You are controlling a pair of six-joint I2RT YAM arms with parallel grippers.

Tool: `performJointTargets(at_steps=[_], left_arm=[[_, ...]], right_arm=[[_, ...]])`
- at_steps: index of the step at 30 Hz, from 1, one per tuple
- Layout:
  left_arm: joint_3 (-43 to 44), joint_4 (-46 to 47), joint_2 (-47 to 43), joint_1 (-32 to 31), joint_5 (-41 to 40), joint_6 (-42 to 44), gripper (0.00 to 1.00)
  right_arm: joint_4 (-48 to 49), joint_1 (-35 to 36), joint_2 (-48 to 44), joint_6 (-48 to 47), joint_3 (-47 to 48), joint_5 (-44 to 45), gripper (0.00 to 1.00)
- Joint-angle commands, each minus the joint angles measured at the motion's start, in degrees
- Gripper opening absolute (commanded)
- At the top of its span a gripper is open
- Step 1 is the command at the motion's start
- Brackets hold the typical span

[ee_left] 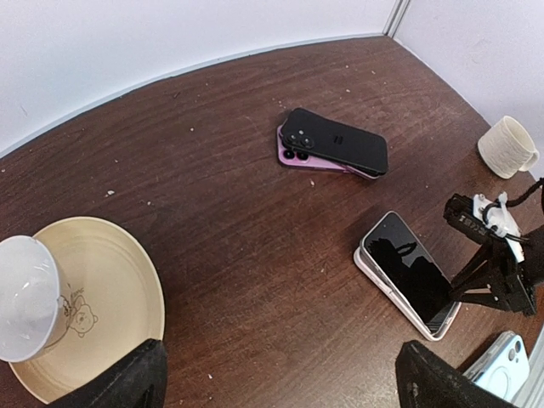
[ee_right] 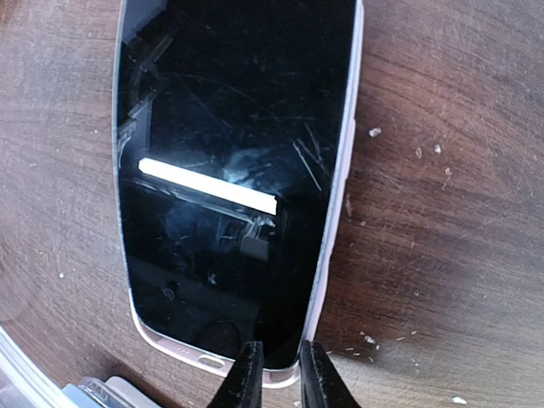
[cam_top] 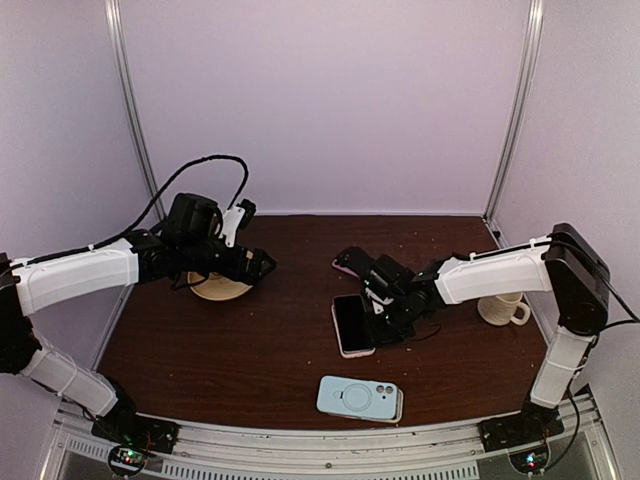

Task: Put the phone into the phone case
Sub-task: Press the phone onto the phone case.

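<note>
The table holds everything. The left pincer hangs over it, well to the left of the right pincer, spread wide with nothing in it. Directly ahead of the right pincer, the phone lies screen up in the pale phone case. The case rim shows along 1 side and round the end nearest the tips. A light-blue case lies behind that pincer, toward the bases. The right pincer's 2 fingers are pinched to a thin slit and grip nothing, with their tips at the near rim. I judge the insertion mostly done. What is left is pressing the edges home, and I cannot tell whether every corner is seated.
</note>
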Motion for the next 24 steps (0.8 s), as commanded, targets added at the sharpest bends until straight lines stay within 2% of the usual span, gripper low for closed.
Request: performJointTargets(at_steps=[1,7,11,14,20,24], left_arm=[[-0.3,3.2,-0.7,0.5,1.0,0.6,0.98],[-0.3,3.2,-0.7,0.5,0.8,0.9,0.97],[-0.3,3.2,-0.6,0.5,0.9,0.9,0.97],[-0.3,3.2,-0.6,0.5,1.2,0.9,0.98],[-0.3,3.1,-0.9,0.5,0.8,1.2,0.98],[-0.3,3.1,-0.9,0.5,1.0,1.2,0.98]], right_arm=[[-2.3,0.7,3.5,-0.8,-1.9,5.0,0.19],[-8.7,3.3,5.7,-0.9,0.4,12.3,0.18],[-16.2,5.1,4.0,-3.1,7.2,20.3,0.24],[-18.0,6.4,2.8,-6.3,11.4,23.3,0.26],[-11.0,9.5,1.6,-10.9,14.0,17.2,0.26],[-5.8,9.8,4.0,-10.8,14.1,11.4,0.14]])
